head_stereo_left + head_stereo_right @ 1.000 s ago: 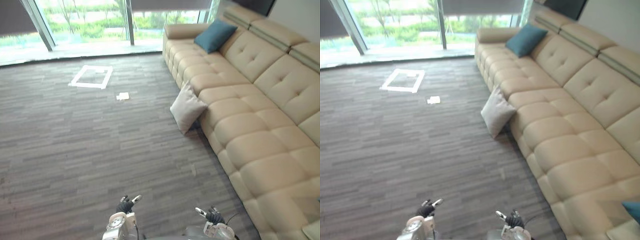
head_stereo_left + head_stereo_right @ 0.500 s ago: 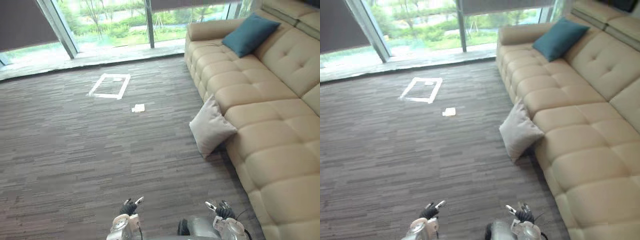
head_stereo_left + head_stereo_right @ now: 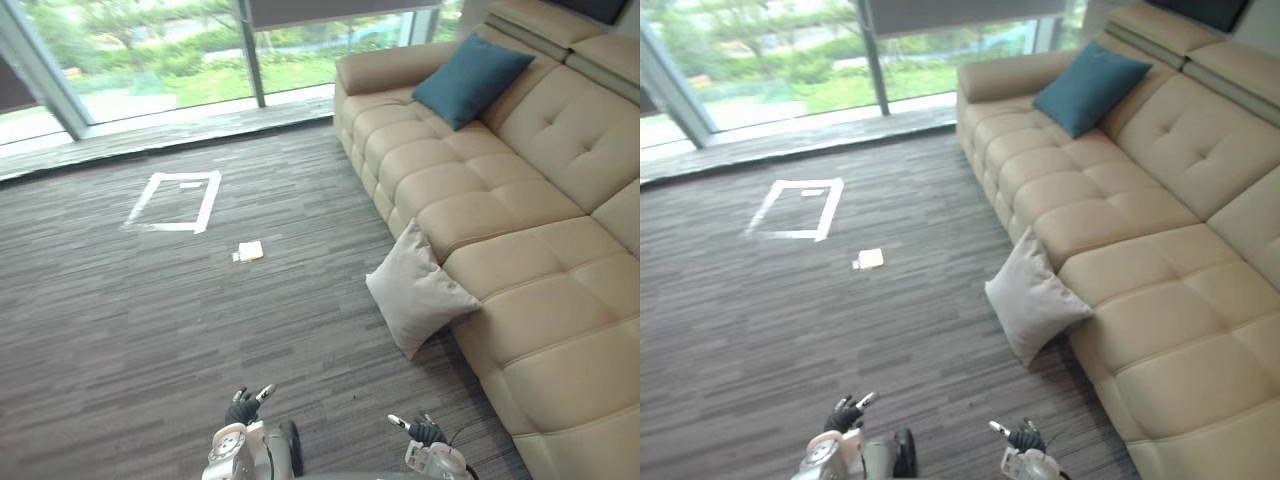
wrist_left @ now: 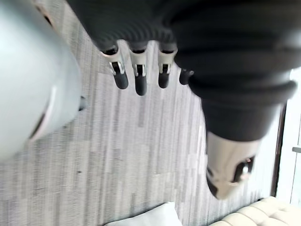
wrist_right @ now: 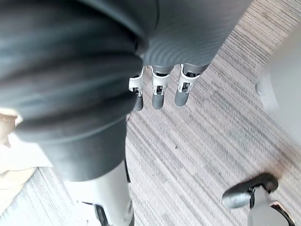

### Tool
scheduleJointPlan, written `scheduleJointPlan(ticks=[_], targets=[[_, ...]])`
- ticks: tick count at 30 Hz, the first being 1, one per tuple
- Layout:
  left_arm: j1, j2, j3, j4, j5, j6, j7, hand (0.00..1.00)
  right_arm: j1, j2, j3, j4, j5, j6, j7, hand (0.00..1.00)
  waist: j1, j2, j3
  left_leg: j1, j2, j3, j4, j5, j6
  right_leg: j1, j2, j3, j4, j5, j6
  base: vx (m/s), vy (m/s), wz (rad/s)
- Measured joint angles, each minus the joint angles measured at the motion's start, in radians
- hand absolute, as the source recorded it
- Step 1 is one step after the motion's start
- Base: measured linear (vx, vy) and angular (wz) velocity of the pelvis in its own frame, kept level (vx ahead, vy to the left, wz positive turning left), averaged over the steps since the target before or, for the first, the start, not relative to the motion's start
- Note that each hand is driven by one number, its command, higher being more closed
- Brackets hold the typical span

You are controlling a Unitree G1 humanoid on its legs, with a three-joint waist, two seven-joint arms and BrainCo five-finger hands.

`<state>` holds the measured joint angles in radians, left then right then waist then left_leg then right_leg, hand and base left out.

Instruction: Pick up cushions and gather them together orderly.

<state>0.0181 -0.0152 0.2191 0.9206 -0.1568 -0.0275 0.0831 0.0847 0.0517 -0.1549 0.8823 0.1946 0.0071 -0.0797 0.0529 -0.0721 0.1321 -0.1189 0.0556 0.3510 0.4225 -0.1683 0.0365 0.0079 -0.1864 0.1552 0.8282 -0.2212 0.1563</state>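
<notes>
The pale grey cushion stood on the carpet, propped against the front edge of the sofa. The blue cushion leaned on the backrest at the sofa's far end, well apart from the grey one. The left hand and the right hand hung low over the carpet, fingers loosely straight, holding nothing. The grey cushion looked light and soft, likely to sag. A pinch on its upper corner, or hands on opposite sides, should hold.
</notes>
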Motion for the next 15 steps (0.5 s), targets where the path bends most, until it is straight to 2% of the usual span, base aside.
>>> scheduleJointPlan(ticks=[1, 2, 3, 4, 5, 6, 7, 9, 10, 11, 12, 14, 15], targets=[[-0.003, 0.0, -0.001, 0.015, 0.0, 0.002, 0.002, 0.0, 0.0, 0.0, 0.006, -0.008, -0.001, -0.003, 0.003, 0.0, -0.004, 0.004, 0.003, 0.048, 0.003, 0.023, -0.004, -0.011, 0.012, -0.056, -0.001, -0.015, 0.104, 0.008, 0.006, 0.4, 0.209, -0.55], [-0.004, -0.005, -0.001, 0.02, 0.0, 0.003, 0.003, 0.0, 0.002, -0.004, 0.008, -0.023, -0.001, -0.004, 0.003, 0.0, 0.0, 0.023, 0.008, 0.118, 0.011, 0.041, -0.043, -0.045, 0.009, -0.12, -0.002, -0.054, 0.17, 0.006, -0.002, 0.38, 0.195, -0.71], [-0.001, -0.01, -0.001, 0.023, 0.0, 0.004, 0.005, 0.0, 0.002, -0.006, 0.006, -0.033, -0.001, -0.006, 0.003, 0.0, 0.002, 0.041, 0.002, 0.173, 0.019, 0.054, -0.091, -0.093, -0.01, -0.179, 0.0, -0.102, 0.197, -0.003, -0.017, 0.34, 0.164, -0.8], [0.001, -0.006, 0.001, 0.025, -0.002, 0.007, 0.007, 0.0, -0.004, -0.001, 0.001, -0.037, -0.004, -0.01, 0.003, 0.0, 0.003, 0.037, 0.008, 0.215, 0.015, 0.068, -0.126, -0.122, -0.033, -0.23, -0.005, -0.143, 0.203, -0.014, -0.03, 0.27, 0.102, -0.71], [-0.001, 0.008, 0.0, 0.028, -0.002, 0.011, 0.011, 0.0, -0.008, 0.007, 0.001, -0.044, -0.01, -0.011, 0.003, 0.0, 0.0, 0.024, 0.015, 0.244, 0.008, 0.091, -0.143, -0.132, -0.042, -0.287, -0.01, -0.2, 0.174, -0.031, -0.045, 0.3, 0.072, -0.58], [-0.001, 0.009, 0.001, 0.037, -0.001, 0.015, 0.012, 0.0, -0.015, 0.006, -0.005, -0.043, -0.027, -0.017, 0.003, 0.0, -0.009, 0.022, 0.016, 0.274, 0.01, 0.11, -0.159, -0.133, -0.045, -0.304, -0.012, -0.267, 0.106, -0.043, -0.067, 0.35, 0.039, -0.46], [-0.001, 0.003, 0.0, 0.042, -0.002, 0.018, 0.012, 0.0, -0.021, 0.004, -0.023, -0.039, -0.038, -0.015, 0.002, 0.0, -0.019, 0.025, 0.018, 0.32, 0.01, 0.131, -0.196, -0.131, -0.047, -0.314, -0.011, -0.382, 0.009, -0.051, -0.086, 0.31, 0.008, -0.29], [-0.002, -0.011, -0.003, 0.044, 0.0, 0.019, 0.01, 0.0, -0.023, 0.005, -0.046, -0.037, -0.039, -0.016, 0.002, 0.0, -0.024, 0.028, 0.018, 0.376, -0.001, 0.142, -0.238, -0.128, -0.052, -0.32, 0.011, -0.503, -0.137, -0.028, -0.133, 0.39, -0.01, -0.19], [0.0, -0.014, -0.009, 0.045, 0.001, 0.019, 0.005, 0.0, -0.019, 0.004, -0.052, -0.035, -0.04, -0.015, 0.002, 0.0, -0.026, 0.019, 0.015, 0.401, -0.021, 0.131, -0.249, -0.127, -0.054, -0.308, 0.032, -0.517, -0.246, 0.033, -0.179, 0.43, -0.041, -0.05], [0.0, -0.017, -0.011, 0.051, 0.006, 0.019, 0.002, 0.0, -0.017, -0.002, -0.06, -0.034, -0.039, -0.016, 0.003, 0.0, -0.032, 0.012, 0.015, 0.416, -0.032, 0.115, -0.244, -0.127, -0.056, -0.293, 0.034, -0.518, -0.27, 0.027, -0.292, 0.49, -0.05, -0.14], [-0.006, -0.037, -0.009, 0.051, 0.01, 0.02, 0.0, 0.0, -0.028, -0.022, -0.067, -0.031, -0.039, -0.014, 0.003, 0.0, -0.036, 0.054, 0.022, 0.43, -0.012, 0.095, -0.221, -0.117, -0.073, -0.273, 0.045, -0.524, -0.263, 0.022, -0.292, 0.5, -0.094, -0.07], [-0.009, -0.051, -0.012, 0.051, 0.03, 0.023, -0.006, 0.0, -0.026, -0.035, -0.091, -0.039, -0.037, -0.016, 0.002, 0.0, -0.062, 0.083, 0.026, 0.378, 0.016, 0.033, -0.045, -0.088, -0.12, -0.229, 0.053, -0.523, -0.277, -0.028, -0.282, 0.46, -0.124, -0.13], [-0.012, -0.051, -0.009, 0.051, 0.039, 0.024, -0.007, 0.0, -0.026, -0.038, -0.093, -0.039, -0.037, -0.014, 0.003, 0.0, -0.061, 0.095, 0.026, 0.327, 0.049, 0.011, 0.104, -0.062, -0.162, -0.204, 0.068, -0.51, -0.29, -0.042, -0.282, 0.39, -0.1, -0.43]])
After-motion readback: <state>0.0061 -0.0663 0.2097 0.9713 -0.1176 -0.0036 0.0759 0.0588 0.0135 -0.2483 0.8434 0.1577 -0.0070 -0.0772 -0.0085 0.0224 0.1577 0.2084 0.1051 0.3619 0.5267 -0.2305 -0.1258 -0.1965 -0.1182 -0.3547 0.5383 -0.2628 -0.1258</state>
